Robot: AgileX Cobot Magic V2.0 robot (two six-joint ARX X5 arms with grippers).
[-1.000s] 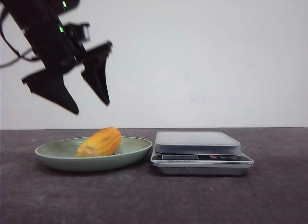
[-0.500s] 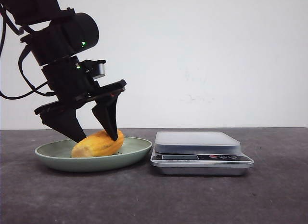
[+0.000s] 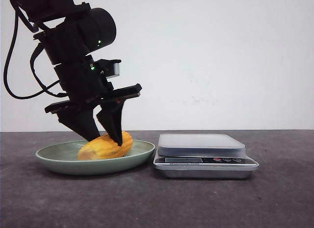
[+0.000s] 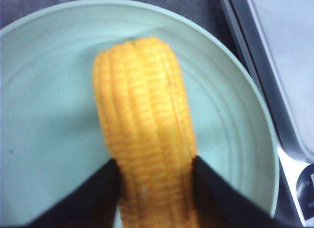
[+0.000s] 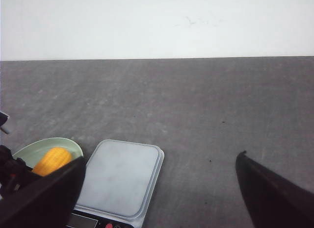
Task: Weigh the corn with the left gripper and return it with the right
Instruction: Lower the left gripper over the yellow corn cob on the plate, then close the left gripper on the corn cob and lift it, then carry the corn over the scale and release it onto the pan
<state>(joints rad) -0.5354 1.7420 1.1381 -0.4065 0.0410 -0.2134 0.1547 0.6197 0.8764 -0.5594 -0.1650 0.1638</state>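
Front view: left gripper [image 3: 104,138] is down over the plate [image 3: 59,161], its two black fingers [image 3: 113,124] straddling the corn [image 3: 106,145] w/ tips against the cob's sides. Left wrist view confirms: fingers [image 4: 223,201] closed in on the corn [image 4: 144,135], one each side, touching it at the near end, so gripping the corn. Corn sits in the pale green plate [image 4: 44,139], lying on its side, long axis running roughly 8 to 2 o'clock in front view, paler end toward 8. Cannot tell if the cob is lifted off the plate or resting on it; it looks in contact from the front.

Plate is on the dark grey worktop [image 3: 196,203], at 9 o'clock from the scale [image 3: 203,154]; plate rim and scale base just beside each other, nearly touching. Scale is silver w/ flat grey platform, display and small buttons on front edge; readout too small to read. Nothing on the platform.

Left arm housing [image 3: 81,34] is black, cylindrical, small green light showing, cable looping off toward 9 o'clock.

Right wrist view: right gripper [image 5: 159,203] hangs well apart from the rest, above the worktop [image 5: 206,110], fingers [image 5: 274,193] spread wide, holding nothing. From there the scale [image 5: 120,176] and the plate [image 5: 68,144] w/ corn [image 5: 51,161] show low in the shot. White wall [image 3: 221,61] behind.
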